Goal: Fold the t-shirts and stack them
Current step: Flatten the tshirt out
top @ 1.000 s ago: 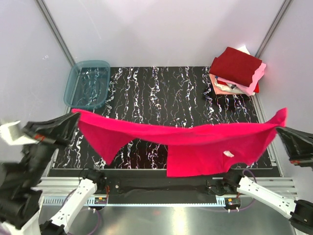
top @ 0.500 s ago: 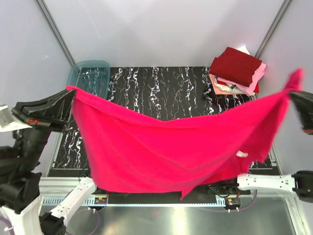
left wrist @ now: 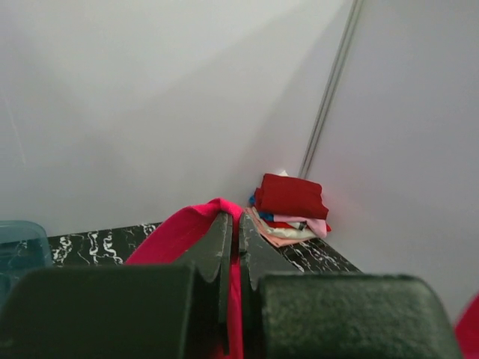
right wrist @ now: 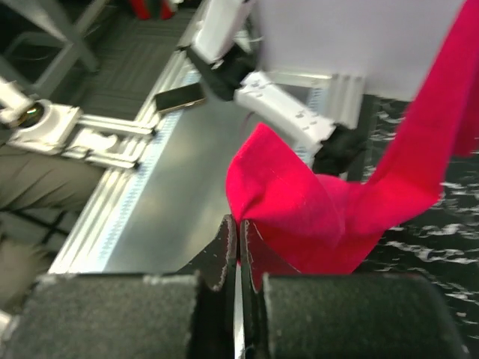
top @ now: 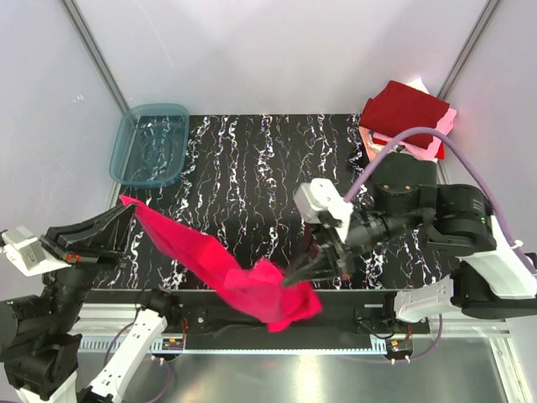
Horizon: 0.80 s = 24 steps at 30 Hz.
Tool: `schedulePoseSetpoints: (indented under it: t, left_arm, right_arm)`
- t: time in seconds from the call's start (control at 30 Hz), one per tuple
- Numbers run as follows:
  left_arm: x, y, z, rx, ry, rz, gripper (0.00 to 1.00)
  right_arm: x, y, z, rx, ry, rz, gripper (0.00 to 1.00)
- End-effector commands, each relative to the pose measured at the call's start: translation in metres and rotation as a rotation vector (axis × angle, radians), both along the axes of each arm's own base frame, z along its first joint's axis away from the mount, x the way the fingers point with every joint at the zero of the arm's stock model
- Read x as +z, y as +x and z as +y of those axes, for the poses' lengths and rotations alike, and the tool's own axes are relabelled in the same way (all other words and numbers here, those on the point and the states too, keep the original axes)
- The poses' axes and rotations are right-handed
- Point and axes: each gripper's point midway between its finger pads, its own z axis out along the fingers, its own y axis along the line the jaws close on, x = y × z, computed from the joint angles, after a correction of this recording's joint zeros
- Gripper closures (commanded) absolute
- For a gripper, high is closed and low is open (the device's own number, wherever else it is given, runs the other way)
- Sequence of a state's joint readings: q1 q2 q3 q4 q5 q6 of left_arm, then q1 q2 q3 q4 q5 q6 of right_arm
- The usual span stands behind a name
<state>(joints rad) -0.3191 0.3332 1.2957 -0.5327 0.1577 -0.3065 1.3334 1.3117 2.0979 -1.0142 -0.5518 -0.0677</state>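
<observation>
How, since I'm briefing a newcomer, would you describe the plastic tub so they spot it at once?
On the black, white-veined table, go to the far left corner. The tub sits there. It alone is a see-through blue-grey container; the folded shirts in the far right corner are red and pink cloth.

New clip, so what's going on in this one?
Two robot arms are handling a bright pinkish-red cloth t-shirt. The left gripper has its jaws shut on one end, raised over the left side of the black marbled table. The right gripper pinches the other end near the front edge. The shirt hangs bunched between them, not yet folded. A stack of folded shirts, dark maroon on top, sits in the far right corner.
</observation>
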Motion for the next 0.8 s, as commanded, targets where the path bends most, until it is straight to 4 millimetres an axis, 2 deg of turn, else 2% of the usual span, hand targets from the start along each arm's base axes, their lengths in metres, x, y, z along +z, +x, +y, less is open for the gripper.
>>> schedulePoseSetpoints:
  t: [0.0,0.1,0.17,0.2,0.23,0.3,0.33,0.4,0.43,0.5,0.53,0.6,0.63,0.67,0.73,0.77]
  left_arm:
    - [-0.005,0.005,0.012,0.069,-0.011,0.003,1.0]
    - [-0.013,0.012,0.013,0.085,-0.013,0.028,1.0]
    - [-0.014,0.013,0.011,0.075,-0.026,0.032,1.0]
    - [-0.013,0.012,0.008,0.055,-0.035,0.032,1.0]
    - [-0.009,0.009,0.006,0.041,-0.042,0.014,1.0]
    - [0.002,0.001,0.006,0.024,-0.055,-0.017,1.0]
    - [0.008,-0.003,0.007,0.02,-0.06,-0.032,1.0]
    - [0.022,-0.011,0.006,0.004,-0.052,-0.059,1.0]
    - [0.026,-0.012,0.006,0.004,-0.043,-0.069,1.0]
    - [0.037,-0.011,0.006,0.01,-0.028,-0.083,1.0]
    - [0.038,-0.008,0.005,0.015,-0.02,-0.078,1.0]
    - [0.041,0.001,0.005,0.033,-0.005,-0.069,1.0]
    - [0.04,0.008,0.004,0.039,0.001,-0.054,1.0]
    - [0.037,0.012,0.005,0.053,0.001,-0.043,1.0]
    - [0.026,0.023,0.004,0.066,0.017,0.0,1.0]
    - [0.015,0.033,0.004,0.083,0.019,0.035,1.0]
  right_arm:
    - [0.05,-0.05,-0.082,0.19,0.189,0.024,1.0]
    - [0.053,-0.067,-0.112,0.264,0.218,0.025,1.0]
    - [0.066,-0.085,-0.146,0.36,0.316,-0.009,1.0]
    - [0.066,-0.088,-0.15,0.368,0.328,0.003,1.0]
    - [0.073,-0.089,-0.167,0.341,0.385,-0.003,1.0]
    - [0.08,-0.081,-0.17,0.265,0.441,-0.023,1.0]
    - [0.087,-0.059,-0.169,0.103,0.475,-0.03,1.0]
    - [0.09,-0.034,-0.168,-0.06,0.497,-0.045,1.0]
    - [0.097,0.001,-0.173,-0.275,0.529,-0.042,1.0]
    - [0.094,0.049,-0.176,-0.545,0.537,-0.076,1.0]
    - [0.088,0.099,-0.195,-0.844,0.516,-0.112,1.0]
    - [0.058,0.15,-0.194,-1.135,0.378,-0.195,1.0]
    - [0.044,0.185,-0.227,-1.457,0.282,-0.258,1.0]
    - [0.022,0.199,-0.226,-1.576,0.164,-0.336,1.0]
    - [0.009,0.214,-0.235,-1.781,0.001,-0.486,1.0]
    - [0.0,0.217,-0.227,-1.787,-0.048,-0.522,1.0]
